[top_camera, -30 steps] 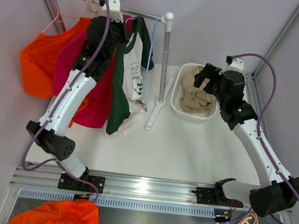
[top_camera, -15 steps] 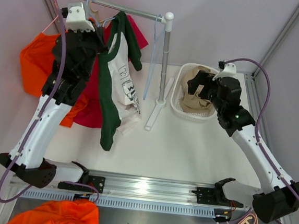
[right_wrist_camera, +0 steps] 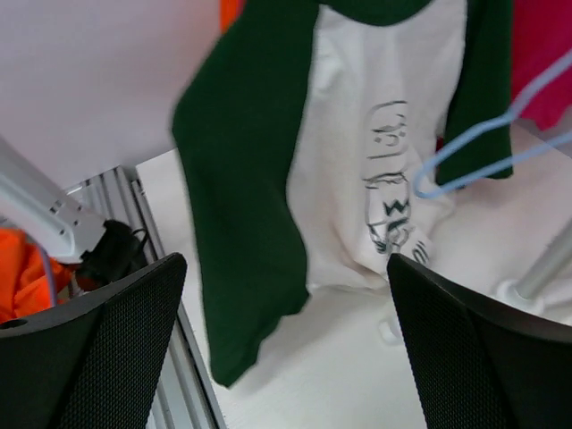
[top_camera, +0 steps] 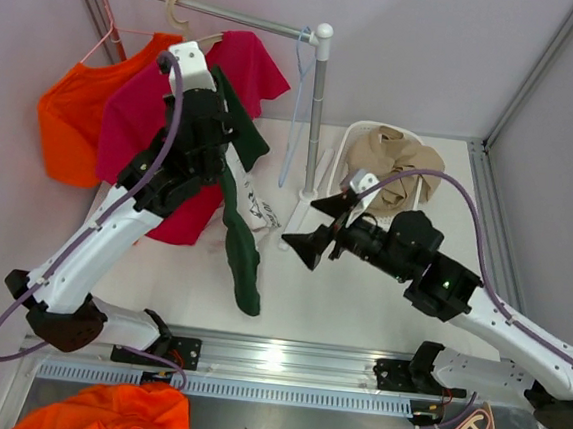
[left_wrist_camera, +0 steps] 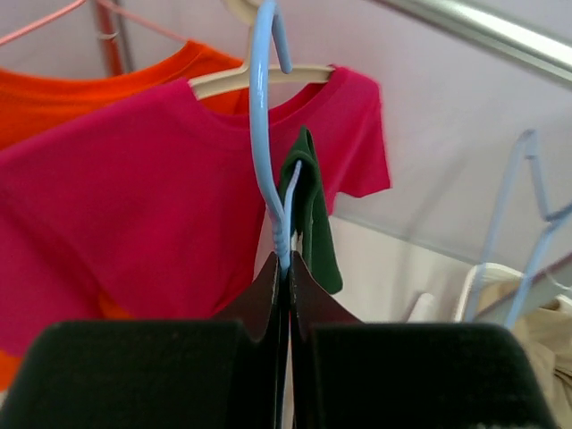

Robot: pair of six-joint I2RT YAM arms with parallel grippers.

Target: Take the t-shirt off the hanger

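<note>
The t-shirt [top_camera: 246, 256], white with dark green sleeves, hangs clear of the rail from a light blue hanger [left_wrist_camera: 262, 134]. My left gripper [left_wrist_camera: 286, 264] is shut on that hanger's neck just below the hook, with the shirt's green collar [left_wrist_camera: 313, 214] behind it. In the top view the left gripper [top_camera: 216, 133] is above the shirt and the hanger is hidden. My right gripper [top_camera: 310, 232] stands open just right of the shirt, pointing at it. In the right wrist view the green sleeve [right_wrist_camera: 241, 223] and printed white body [right_wrist_camera: 375, 161] hang ahead of the open right gripper [right_wrist_camera: 286, 349], untouched.
The clothes rack [top_camera: 318, 107] holds a pink shirt [top_camera: 139, 121] on a wooden hanger, an orange shirt [top_camera: 68, 125] and an empty blue hanger [top_camera: 299, 95]. A white basket [top_camera: 421, 194] with beige cloth [top_camera: 392, 154] sits at back right. Orange cloth [top_camera: 108, 415] lies below the front rail.
My left arm has taken the hanger with the t-shirt off the rail and brought it forward. The right arm swung left from the basket to beside the shirt.
</note>
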